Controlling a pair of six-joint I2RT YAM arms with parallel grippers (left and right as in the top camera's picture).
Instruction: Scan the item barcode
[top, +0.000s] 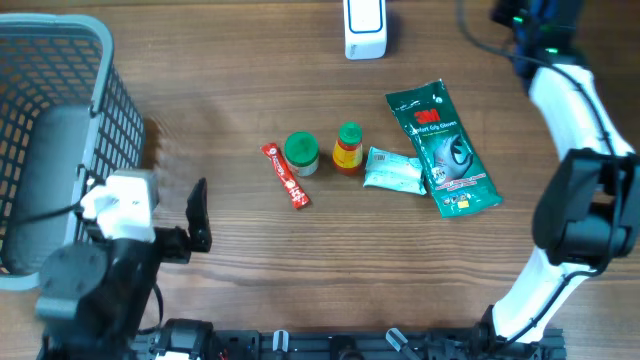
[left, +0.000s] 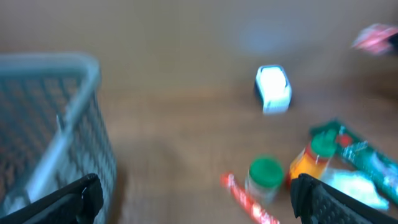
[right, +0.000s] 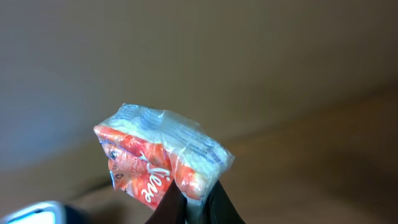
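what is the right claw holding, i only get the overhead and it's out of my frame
observer: the right claw is shut on a crinkled orange and clear plastic packet, pinched at its lower edge.
operator: can you see the scanner from there
observer: what looks like a corner of the white scanner shows at the bottom left of the right wrist view, lower in the picture than the packet.
operator: and the left claw, holding anything
observer: no, the left claw is wide open with nothing between its fingers, though its wrist view is blurred.
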